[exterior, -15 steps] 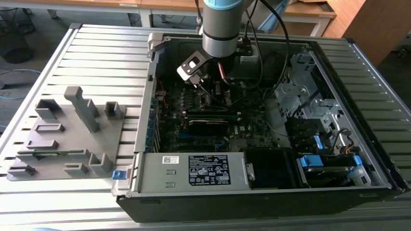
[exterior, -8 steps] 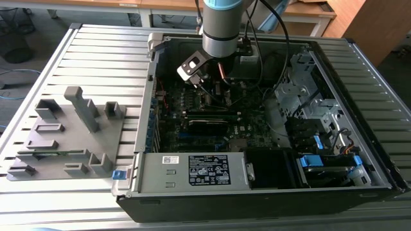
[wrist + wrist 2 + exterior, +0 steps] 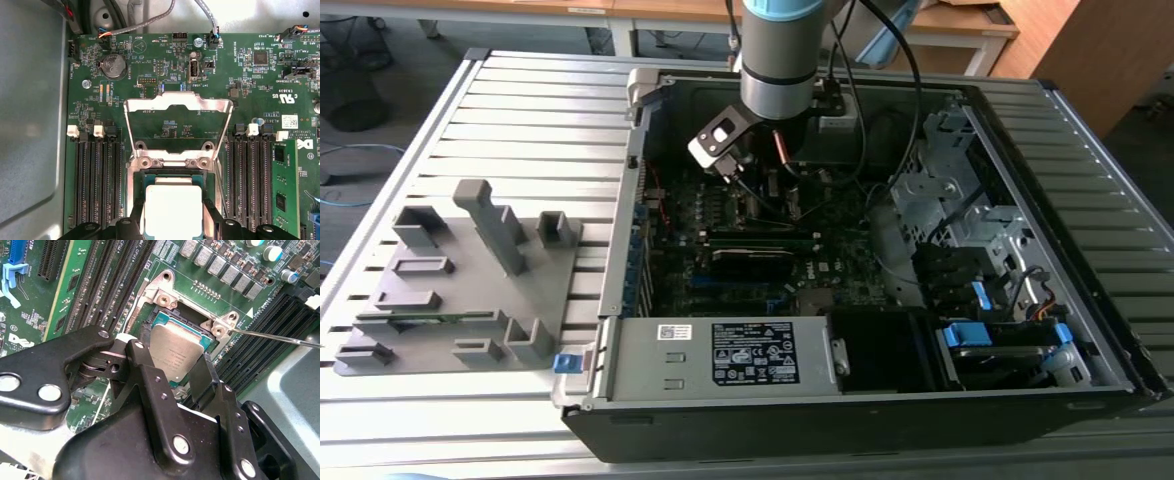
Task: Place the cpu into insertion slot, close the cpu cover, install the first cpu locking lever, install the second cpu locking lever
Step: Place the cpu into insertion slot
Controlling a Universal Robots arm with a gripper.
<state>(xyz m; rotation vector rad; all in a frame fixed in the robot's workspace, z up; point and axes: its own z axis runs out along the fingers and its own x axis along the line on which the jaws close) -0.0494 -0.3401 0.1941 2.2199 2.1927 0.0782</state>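
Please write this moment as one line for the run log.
hand: shut on cpu | cpu: at insertion slot | cpu cover: open

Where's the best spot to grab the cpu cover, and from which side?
Probably the free edge of the cpu cover, the bar with the small tab, opposite its hinge. It is swung open away from the cpu, and it is a thin frame round a big window, so pinch that bar from above.

Silver-grey square cpu [image 3: 172,210] lying flat over dark, silver-rimmed insertion slot [image 3: 134,192], windowed silver cpu cover [image 3: 145,103] swung open beyond it
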